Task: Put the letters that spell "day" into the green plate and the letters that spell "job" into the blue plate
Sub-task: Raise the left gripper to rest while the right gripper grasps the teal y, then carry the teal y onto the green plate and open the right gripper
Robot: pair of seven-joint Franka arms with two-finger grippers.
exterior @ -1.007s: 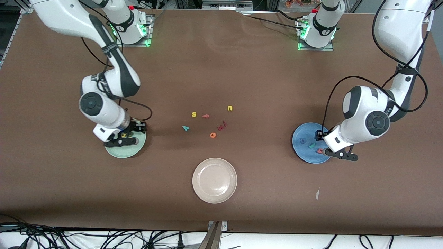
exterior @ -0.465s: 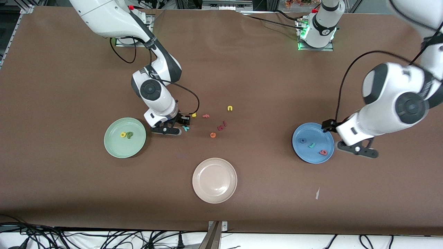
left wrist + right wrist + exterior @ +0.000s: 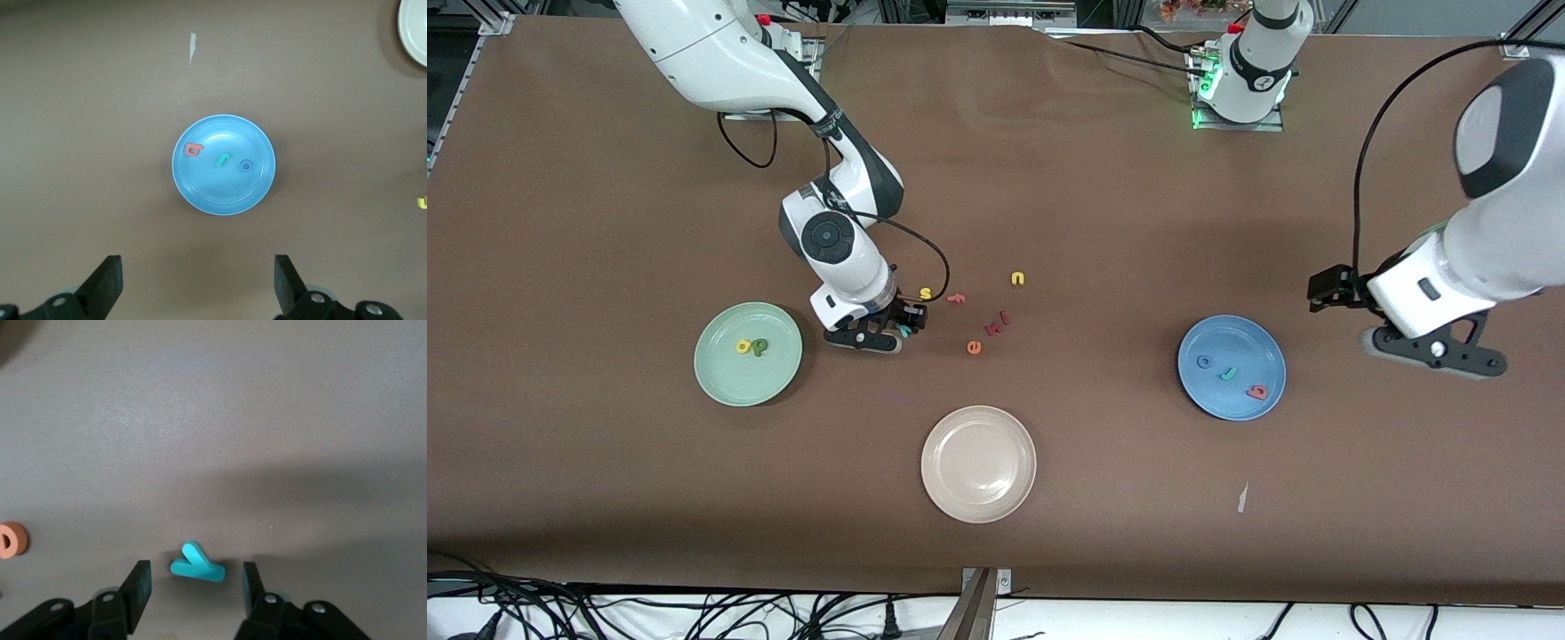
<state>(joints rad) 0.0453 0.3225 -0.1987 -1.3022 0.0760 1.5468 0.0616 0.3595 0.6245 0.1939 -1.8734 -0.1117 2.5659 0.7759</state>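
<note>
The teal-blue "y" (image 3: 197, 567) lies flat on the brown table between the fingers of my right gripper (image 3: 195, 587), which is open with a gap on each side of it. From the front, this gripper (image 3: 896, 329) is low over the "y" (image 3: 906, 332). The green plate (image 3: 734, 378) holds the yellow "a" (image 3: 743, 346) and the dark green "d" (image 3: 759, 347). In the blue plate (image 3: 1227, 342) lie the "o" (image 3: 1204, 361), "j" (image 3: 1229, 373) and "b" (image 3: 1257, 391). My left gripper (image 3: 1432, 348) hangs open and empty, raised beside that plate toward the left arm's end.
A beige plate (image 3: 978, 463) sits nearer the front camera. Loose letters lie by the right gripper: yellow "s" (image 3: 926, 293), orange "f" (image 3: 956, 299), yellow "u" (image 3: 1017, 279), dark red "k" (image 3: 996, 324), orange "e" (image 3: 974, 348). A white scrap (image 3: 1242, 498) lies near the blue plate.
My right gripper left the green plate and came down around the "y". My left gripper opened, left the "b" in the blue plate, and rose away toward its end of the table.
</note>
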